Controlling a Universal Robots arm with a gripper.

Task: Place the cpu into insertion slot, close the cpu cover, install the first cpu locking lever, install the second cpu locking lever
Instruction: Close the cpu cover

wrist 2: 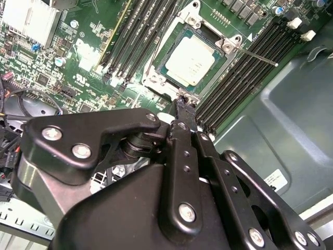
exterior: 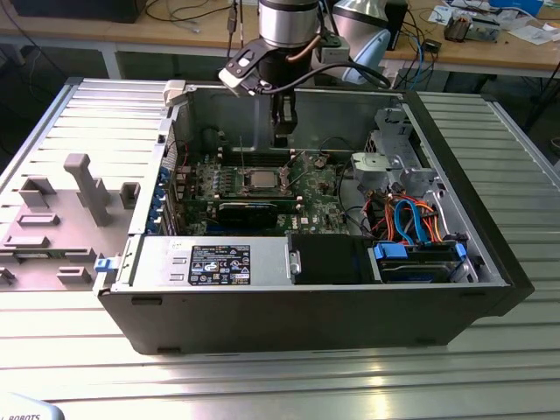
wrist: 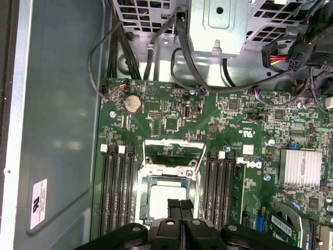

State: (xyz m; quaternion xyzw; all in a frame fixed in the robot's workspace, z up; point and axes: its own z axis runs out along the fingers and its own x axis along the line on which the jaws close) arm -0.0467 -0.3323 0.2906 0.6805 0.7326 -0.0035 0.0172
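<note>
Gripper (wrist 2: 180, 100) closed, empty, mid-frame in second wrist view beside seated cpu (wrist 2: 193, 60); open cpu cover (wrist: 174, 141) likely needs square, even pressure.

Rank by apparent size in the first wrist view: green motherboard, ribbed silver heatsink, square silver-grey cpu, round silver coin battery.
1. Green motherboard.
2. Ribbed silver heatsink and square silver-grey cpu: too alike to rank, and the cpu sits partly behind the gripper.
3. Round silver coin battery, smallest.

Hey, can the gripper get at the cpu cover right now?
Likely yes: the gripper hangs right above the cpu, the cpu cover looks flipped open just beside it, and nothing lies between them.
</note>
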